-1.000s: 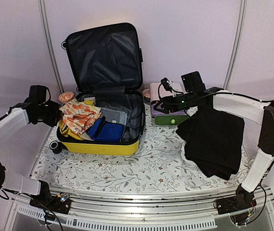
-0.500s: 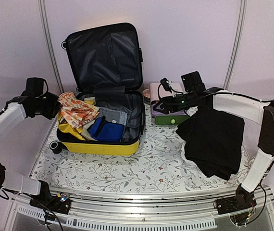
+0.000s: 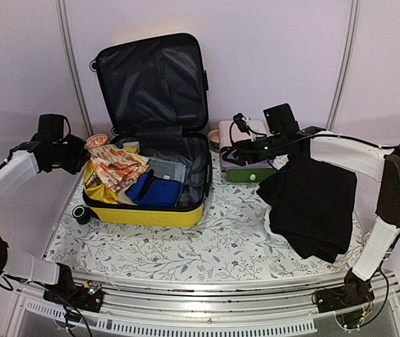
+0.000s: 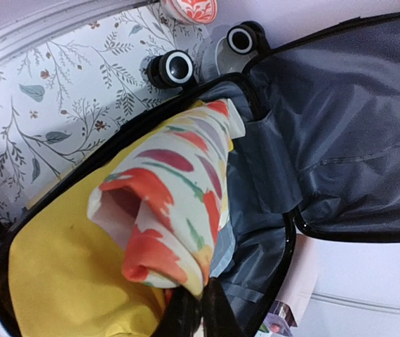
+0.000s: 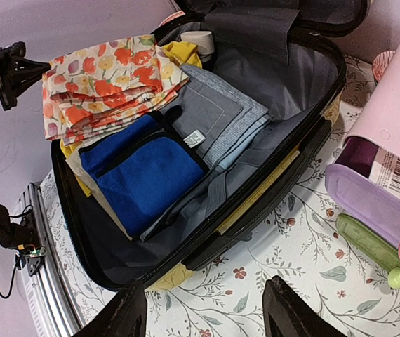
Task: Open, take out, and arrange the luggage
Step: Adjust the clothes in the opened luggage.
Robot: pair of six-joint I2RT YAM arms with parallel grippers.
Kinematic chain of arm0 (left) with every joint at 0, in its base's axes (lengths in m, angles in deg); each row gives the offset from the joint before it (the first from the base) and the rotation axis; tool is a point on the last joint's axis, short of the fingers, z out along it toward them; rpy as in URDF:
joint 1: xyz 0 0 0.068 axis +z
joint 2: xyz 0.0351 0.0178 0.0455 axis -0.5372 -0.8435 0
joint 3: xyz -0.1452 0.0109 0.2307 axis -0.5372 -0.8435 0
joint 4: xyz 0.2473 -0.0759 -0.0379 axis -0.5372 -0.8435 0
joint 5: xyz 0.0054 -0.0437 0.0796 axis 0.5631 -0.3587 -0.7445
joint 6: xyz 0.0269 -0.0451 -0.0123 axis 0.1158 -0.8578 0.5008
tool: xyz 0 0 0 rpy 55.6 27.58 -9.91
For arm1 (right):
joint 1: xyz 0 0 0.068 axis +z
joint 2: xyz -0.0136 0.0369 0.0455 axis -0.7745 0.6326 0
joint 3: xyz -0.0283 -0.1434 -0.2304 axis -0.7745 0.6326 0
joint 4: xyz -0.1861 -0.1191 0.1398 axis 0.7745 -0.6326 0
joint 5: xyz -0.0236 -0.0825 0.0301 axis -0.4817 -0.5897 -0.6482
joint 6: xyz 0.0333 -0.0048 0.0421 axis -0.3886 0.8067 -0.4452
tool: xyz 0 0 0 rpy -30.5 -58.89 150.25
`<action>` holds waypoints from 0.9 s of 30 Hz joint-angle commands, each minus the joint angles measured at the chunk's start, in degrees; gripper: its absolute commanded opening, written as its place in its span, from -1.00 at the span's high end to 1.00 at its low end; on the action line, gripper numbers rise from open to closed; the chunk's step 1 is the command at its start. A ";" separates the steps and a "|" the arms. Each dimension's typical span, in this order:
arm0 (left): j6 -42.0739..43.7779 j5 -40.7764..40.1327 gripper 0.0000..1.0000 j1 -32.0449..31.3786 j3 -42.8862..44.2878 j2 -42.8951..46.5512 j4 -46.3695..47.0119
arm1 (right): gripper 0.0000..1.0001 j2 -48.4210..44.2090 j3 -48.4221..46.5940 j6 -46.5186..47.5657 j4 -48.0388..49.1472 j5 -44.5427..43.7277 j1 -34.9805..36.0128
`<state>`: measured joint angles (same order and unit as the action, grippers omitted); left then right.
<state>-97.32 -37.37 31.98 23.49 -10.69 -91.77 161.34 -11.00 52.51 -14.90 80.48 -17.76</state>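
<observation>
Yellow luggage (image 3: 144, 214): lies open on the table (image 3: 207, 253), at about 10 o'clock from the table's middle, counting the far wall as 12.
Lid (image 3: 151, 81): stands upright on the luggage's 12 o'clock side, with its black lining facing the arms.
Wheels (image 4: 175, 67): black, at the luggage's 9 o'clock end, over the leaf-printed table cover.
Floral cloth (image 3: 119, 165): folded, orange on white. It lies over the 9 o'clock part of the luggage, on top of a yellow garment (image 4: 67, 281).
Blue cloth (image 3: 154, 191): sits in the tub toward 6 o'clock, touching the floral cloth.
Grey cloth (image 3: 170, 170): folded, just beside the blue cloth at its 1 o'clock.
Left gripper (image 3: 79, 153): at 9 o'clock of the luggage, well above its rim. In the wrist view its fingers (image 4: 217, 323) stand close together, pinching a bunched corner of the floral cloth that is drawn up to them.
Right gripper (image 5: 207, 309): hovers at 3 o'clock of the luggage, above the table cover just beside the rim. Its fingers are spread wide with nothing between them.
Black cloth (image 3: 312, 203): heaped at 3 o'clock of the table, below the right forearm. Whether it touches the arm I cannot tell.
Pink box (image 5: 396, 119): at about 1 o'clock of the table, near the right gripper.
Green case (image 5: 368, 246): just beside the pink box on its 6 o'clock side.
Bowl (image 3: 96, 140): small and red-patterned, at the luggage's 10 o'clock corner, near the lid's hinge.
</observation>
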 commanded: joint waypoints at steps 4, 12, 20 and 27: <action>0.79 -0.29 1.00 0.51 -0.37 1.08 2.26 | -0.18 0.58 -1.40 -0.13 -0.04 0.63 0.23; 0.52 1.06 1.00 0.53 0.32 0.89 3.09 | -0.18 0.59 -2.09 0.07 -0.26 1.01 0.23; 0.27 -0.06 0.31 2.34 -1.81 1.63 1.53 | -0.18 1.09 -2.82 -0.17 -0.19 1.81 0.23; 0.91 2.02 0.02 5.46 -4.86 2.17 1.71 | -0.18 1.06 -3.04 -0.08 -0.59 1.66 0.32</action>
<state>-97.16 -36.04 35.89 19.58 -9.51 -89.92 161.44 -12.29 52.51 -14.92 81.60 -17.76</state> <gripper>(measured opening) 0.444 0.588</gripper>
